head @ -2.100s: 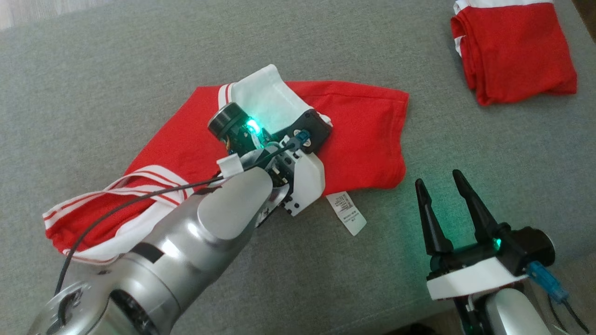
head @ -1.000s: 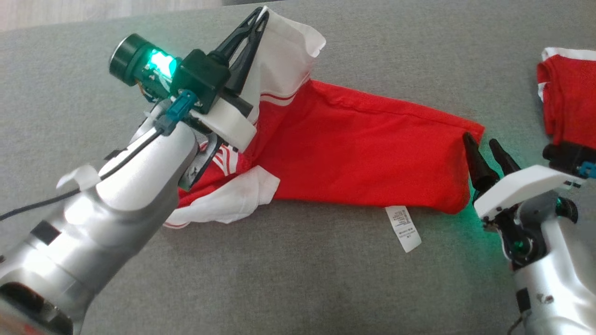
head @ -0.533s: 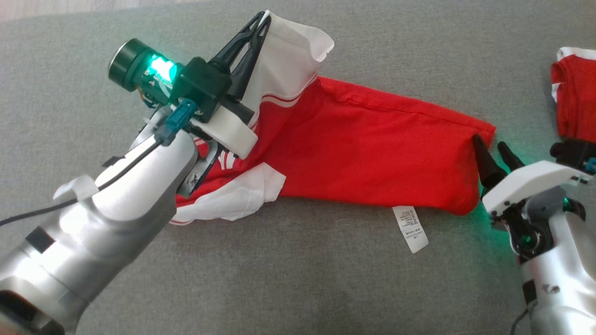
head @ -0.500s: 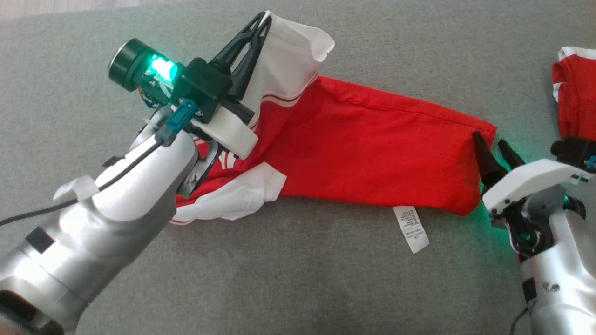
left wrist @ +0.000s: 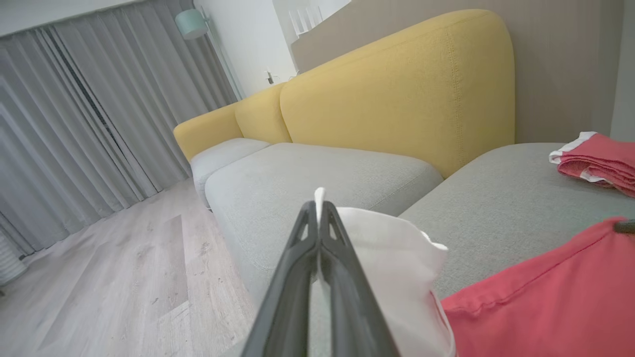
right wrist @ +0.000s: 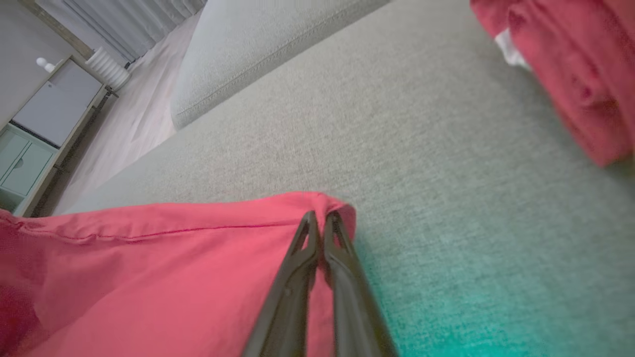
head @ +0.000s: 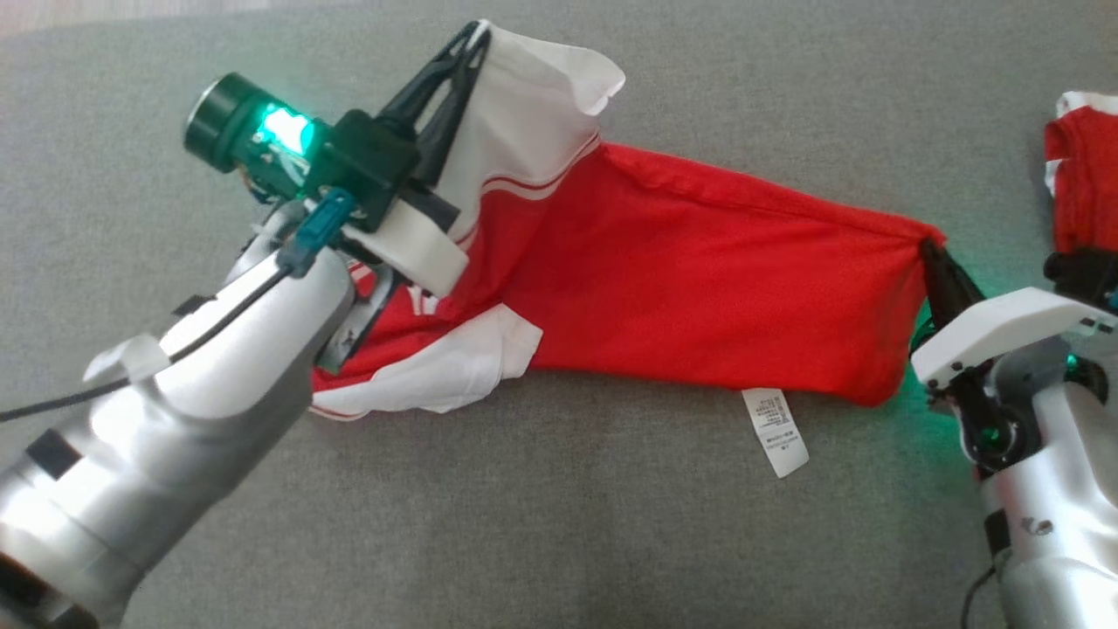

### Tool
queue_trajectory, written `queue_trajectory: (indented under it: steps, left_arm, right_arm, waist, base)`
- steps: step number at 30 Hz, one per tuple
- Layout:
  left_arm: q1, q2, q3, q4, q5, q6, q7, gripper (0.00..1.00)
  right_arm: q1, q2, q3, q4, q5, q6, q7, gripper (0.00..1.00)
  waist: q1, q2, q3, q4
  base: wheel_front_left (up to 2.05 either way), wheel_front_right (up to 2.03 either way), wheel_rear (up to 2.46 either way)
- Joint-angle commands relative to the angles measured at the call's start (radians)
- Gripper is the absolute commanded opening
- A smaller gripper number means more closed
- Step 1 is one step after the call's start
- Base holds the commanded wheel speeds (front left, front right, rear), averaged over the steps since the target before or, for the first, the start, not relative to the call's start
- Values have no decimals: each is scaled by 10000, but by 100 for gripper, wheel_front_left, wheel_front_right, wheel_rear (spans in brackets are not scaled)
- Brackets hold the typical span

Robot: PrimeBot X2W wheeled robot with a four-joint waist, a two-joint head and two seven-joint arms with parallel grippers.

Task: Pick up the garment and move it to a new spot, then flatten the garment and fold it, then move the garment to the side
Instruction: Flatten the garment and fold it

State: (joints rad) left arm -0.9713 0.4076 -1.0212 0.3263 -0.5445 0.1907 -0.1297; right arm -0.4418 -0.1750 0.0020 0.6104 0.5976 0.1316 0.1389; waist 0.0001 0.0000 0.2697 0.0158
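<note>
The red and white garment point(head: 699, 297) lies stretched across a grey sofa seat point(head: 559, 542), with its white end lifted off the cushion. The left gripper point(head: 470, 42) is clamped on that white end. The right gripper point(right wrist: 320, 218) is pinched together on the opposite red corner. A white label point(head: 776, 430) lies at the near hem. Another red garment point(head: 1079, 183) sits folded to the right. Around the seat are a yellow backrest point(left wrist: 397, 89), grey curtains point(left wrist: 74, 114), a pale wood floor point(left wrist: 124, 277) and, blurred, perhaps a radiator point(right wrist: 106, 67).

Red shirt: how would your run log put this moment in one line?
left claw: shut on shirt | right claw: shut on shirt | shirt: stretched between them over couch
</note>
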Motion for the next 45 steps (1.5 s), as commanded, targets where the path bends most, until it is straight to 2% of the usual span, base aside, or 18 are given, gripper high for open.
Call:
queue_trajectory:
  steps: [1, 6, 11, 17, 22, 27, 31, 35, 38, 41, 43, 45]
  left_arm:
    - [-242, 536, 496, -180, 44, 129, -155, 0]
    - [-117, 1199, 720, -222, 84, 211, -495, 0]
    - [26, 2443, 1194, -755, 176, 282, -933, 0]
    - [201, 3864, 1986, -2146, 365, 616, -1223, 0]
    - [15, 4775, 2619, -3271, 520, 824, -1273, 0]
    - [-380, 5309, 3104, -3888, 428, 860, -1234, 0]
    - [-980, 5219, 3121, -3837, 444, 503, -1082, 0]
    - [-1927, 4721, 2700, -3147, 587, -436, -730, 0]
    - [-2816, 4112, 2359, -2247, 788, -1145, -597, 0]
    - [-3750, 3437, 2096, -974, 1124, -1676, -745, 0]
    - [-4426, 2987, 2078, -45, 1325, -1861, -929, 0]
    - [-5392, 2422, 2280, 1034, 1703, -1723, -1205, 0]
  right_arm:
    - [-181, -255, 187, -502, -70, -9, -193, 0]
    - [-35, -590, 231, -1073, -63, -9, -255, 0]
    - [249, -1230, 101, -2206, 168, -9, -30, 0]
    - [848, -1918, -624, -4076, 379, -9, 469, 0]
    - [1190, -2066, -1534, -6082, 47, -9, 1162, 0]
    - [683, -1936, -2114, -7725, -340, -9, 1885, 0]
    - [-246, -1997, -1957, -7992, -730, -9, 2405, 0]
    - [-1528, -2135, -1312, -7306, -967, -9, 2678, 0]
    - [-2718, -2265, -629, -6342, -1212, -9, 2590, 0]
    - [-4013, -2205, 4, -5094, -1439, -9, 2123, 0]
    - [-4870, -2145, 363, -4244, -1597, -9, 1781, 0]
    - [-6093, -2071, 643, -3116, -1936, -9, 1000, 0]
  waist:
    - [-1, 0, -167, -42]
    - [-1, 0, -596, -145]
    - [-1, 0, -1375, -234]
    - [-1, 0, -2388, -193]
    - [-1, 0, -2923, -172]
    - [-1, 0, -3002, -173]
    - [-1, 0, -2812, -122]
    - [-1, 0, -2222, -39]
    - [-1, 0, -1520, 76]
    - [-1, 0, -837, 174]
    - [-1, 0, -355, 233]
    - [-1, 0, 273, 295]
  base:
    - [0, 0, 0]
    - [0, 0, 0]
    - [0, 0, 0]
    - [0, 0, 0]
    - [0, 0, 0]
    - [0, 0, 0]
    - [0, 0, 0]
    - [0, 0, 0]
    - [0, 0, 0]
    - [0, 0, 0]
    - [0, 0, 0]
    - [0, 0, 0]
